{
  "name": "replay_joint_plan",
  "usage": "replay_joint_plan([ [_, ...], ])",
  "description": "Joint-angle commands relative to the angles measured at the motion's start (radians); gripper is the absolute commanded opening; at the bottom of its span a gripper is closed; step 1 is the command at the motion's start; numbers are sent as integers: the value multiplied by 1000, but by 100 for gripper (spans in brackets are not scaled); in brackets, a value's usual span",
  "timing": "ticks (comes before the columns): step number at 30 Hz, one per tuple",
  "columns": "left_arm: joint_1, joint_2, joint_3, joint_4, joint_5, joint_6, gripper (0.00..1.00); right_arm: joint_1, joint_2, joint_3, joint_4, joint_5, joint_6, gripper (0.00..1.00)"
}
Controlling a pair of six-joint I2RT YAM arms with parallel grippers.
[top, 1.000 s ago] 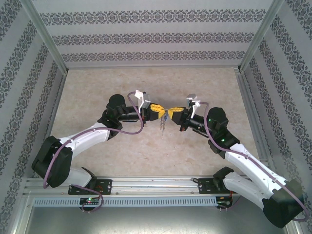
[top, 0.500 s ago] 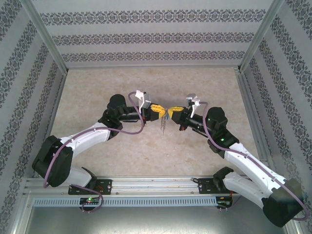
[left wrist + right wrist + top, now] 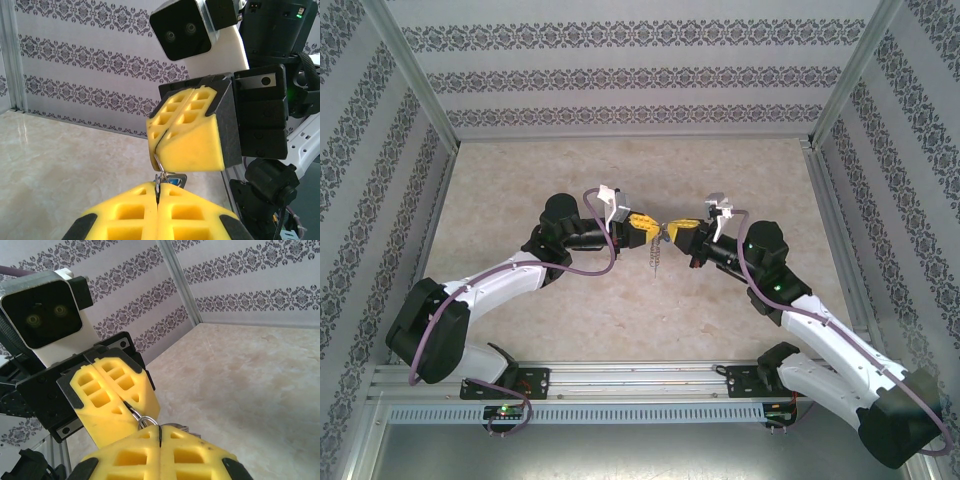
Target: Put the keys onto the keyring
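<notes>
Two grippers are meeting nose to nose over the middle of the table [image 3: 520,180], the left gripper [image 3: 647,227] coming in from the left and the right gripper [image 3: 680,231] from the right, tips almost touching. I am watching both pairs of yellow fingers pressing together. In the left wrist view a thin grey loop of the keyring [image 3: 157,181] is sticking up out of the seam of the left fingers [image 3: 130,212], and a wire from it is running up into the seam of the right fingers [image 3: 192,135], so both are pinching the keyring. The key [image 3: 175,179] is showing its blue head just right of that loop; I cannot tell whether it is threaded on or only lying against it. From above, a thin wiry piece is hanging down from the meeting point, clear of the tabletop. Open marble-patterned surface is lying on every side of the grippers. The patterned walls [image 3: 620,75] are closing the far, left and right edges. Aluminium posts [image 3: 417,85] are standing at the far corners. The rail [image 3: 640,380] is running along the near edge. A green light [image 3: 779,287] is glowing on the right arm.
</notes>
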Motion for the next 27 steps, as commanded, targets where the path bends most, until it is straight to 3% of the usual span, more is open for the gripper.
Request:
replay_joint_plan([
  [1, -19, -25, 22, 40, -6, 21, 0, -13, -12, -19, 18, 4, -8, 0],
  [13, -19, -27, 22, 38, -7, 72, 0, -18, -80, -28, -38, 12, -6, 0],
  [27, -19, -33, 76, -97, -50, 424, 0, -56, -175, -31, -44, 56, -17, 0],
])
